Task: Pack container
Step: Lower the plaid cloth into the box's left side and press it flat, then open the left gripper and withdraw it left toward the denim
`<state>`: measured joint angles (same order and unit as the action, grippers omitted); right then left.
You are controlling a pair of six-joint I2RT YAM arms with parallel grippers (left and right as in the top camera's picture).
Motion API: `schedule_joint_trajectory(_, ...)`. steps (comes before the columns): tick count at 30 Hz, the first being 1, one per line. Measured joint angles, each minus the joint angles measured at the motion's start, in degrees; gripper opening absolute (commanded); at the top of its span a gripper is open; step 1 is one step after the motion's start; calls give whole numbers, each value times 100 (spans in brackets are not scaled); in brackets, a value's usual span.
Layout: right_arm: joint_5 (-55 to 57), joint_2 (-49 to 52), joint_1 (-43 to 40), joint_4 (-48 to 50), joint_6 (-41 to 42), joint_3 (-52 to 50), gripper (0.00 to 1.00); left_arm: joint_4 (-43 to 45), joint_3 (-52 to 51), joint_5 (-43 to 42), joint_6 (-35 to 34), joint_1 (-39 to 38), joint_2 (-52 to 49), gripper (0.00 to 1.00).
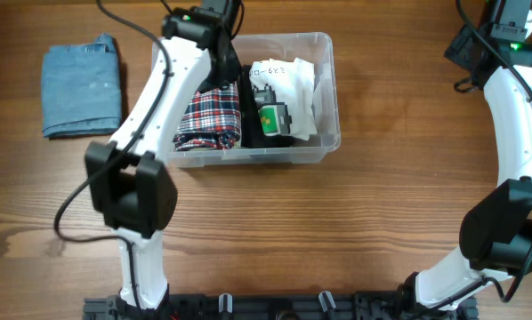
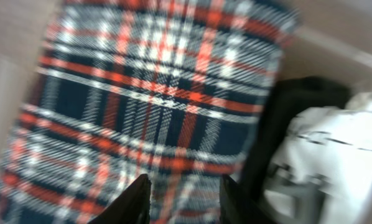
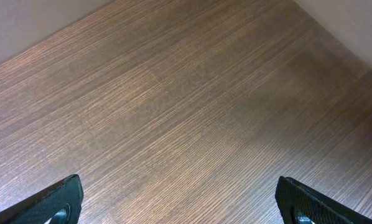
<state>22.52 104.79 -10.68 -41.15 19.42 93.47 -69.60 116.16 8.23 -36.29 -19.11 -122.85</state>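
I work over one piece of furniture: a wooden tabletop (image 1: 355, 231) that fills the overhead view from edge to edge. Its brown grain runs left to right, with darker streaks and a faint paler smudge toward the near left. The light falls evenly, giving a mild sheen and soft-edged shadows. A dark rail (image 1: 275, 307) lies along the near edge. In the right wrist view the grain runs on a slant. A pale, plain surface (image 3: 24, 25) shows beyond the tabletop's edge at the upper left, and another strip (image 3: 360, 18) at the upper right. I cannot tell whether these are wall or floor.
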Motion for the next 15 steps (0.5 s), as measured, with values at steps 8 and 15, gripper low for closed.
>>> schedule_joint_trajectory(8,0,0,0,0,0,-2,100,-68,11,-2,46,11,-315,40)
schedule_joint_trajectory(15,-2,0,0,-2,0,0,100,-111,11,-74,319,334,306,66)
